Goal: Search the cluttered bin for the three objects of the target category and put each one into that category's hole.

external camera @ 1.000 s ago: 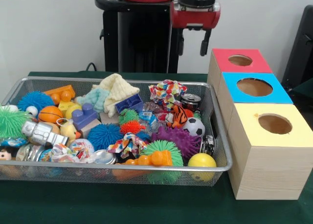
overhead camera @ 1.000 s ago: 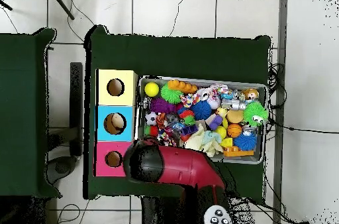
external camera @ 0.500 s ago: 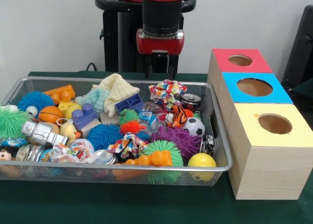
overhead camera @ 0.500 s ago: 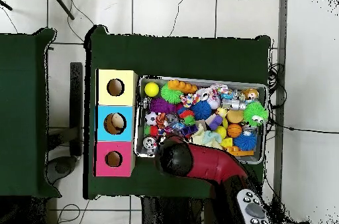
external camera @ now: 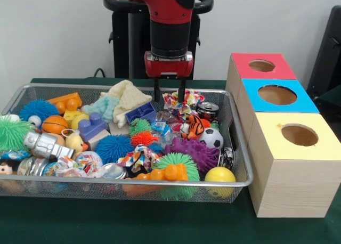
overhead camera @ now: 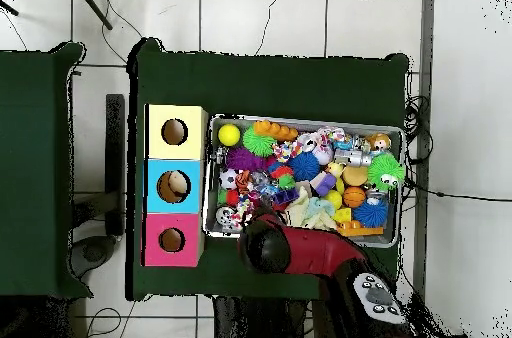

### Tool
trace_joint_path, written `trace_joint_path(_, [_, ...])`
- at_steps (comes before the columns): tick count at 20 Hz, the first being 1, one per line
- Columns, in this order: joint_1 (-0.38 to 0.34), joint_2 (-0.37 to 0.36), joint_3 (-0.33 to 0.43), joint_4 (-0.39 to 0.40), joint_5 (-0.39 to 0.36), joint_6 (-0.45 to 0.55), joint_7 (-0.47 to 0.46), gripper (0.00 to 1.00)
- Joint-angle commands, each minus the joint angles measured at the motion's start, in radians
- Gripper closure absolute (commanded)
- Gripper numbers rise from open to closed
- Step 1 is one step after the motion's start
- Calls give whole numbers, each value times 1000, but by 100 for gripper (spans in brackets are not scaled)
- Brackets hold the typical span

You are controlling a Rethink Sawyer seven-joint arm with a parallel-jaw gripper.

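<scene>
A green cloth point(external camera: 106, 222) covered the table. Relative to it, a second green-covered table point(overhead camera: 35, 169) stood apart to one side in the overhead view, with a strip of white tiled floor point(overhead camera: 105, 29) between them. Black cables point(overhead camera: 440, 194) lay on the floor off the cloth's opposite side. In the front view, a pale wall point(external camera: 48, 31) rose beyond the cloth's far edge.

The light was bright and even, with soft shadows only. The yellow ball point(external camera: 219, 174) showed a small glare. The front view was slightly soft.
</scene>
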Motion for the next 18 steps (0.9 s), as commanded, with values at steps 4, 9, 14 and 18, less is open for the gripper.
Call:
trace_joint_path(4, [37, 144, 29, -64, -55, -186, 144, 0])
trace_joint_path(9, [58, 123, -1, -87, 8, -206, 183, 0])
trace_joint_path(14, [11, 89, 51, -77, 23, -134, 165, 0])
trace_joint_path(18, [2, 58, 65, -85, 47, -87, 166, 0])
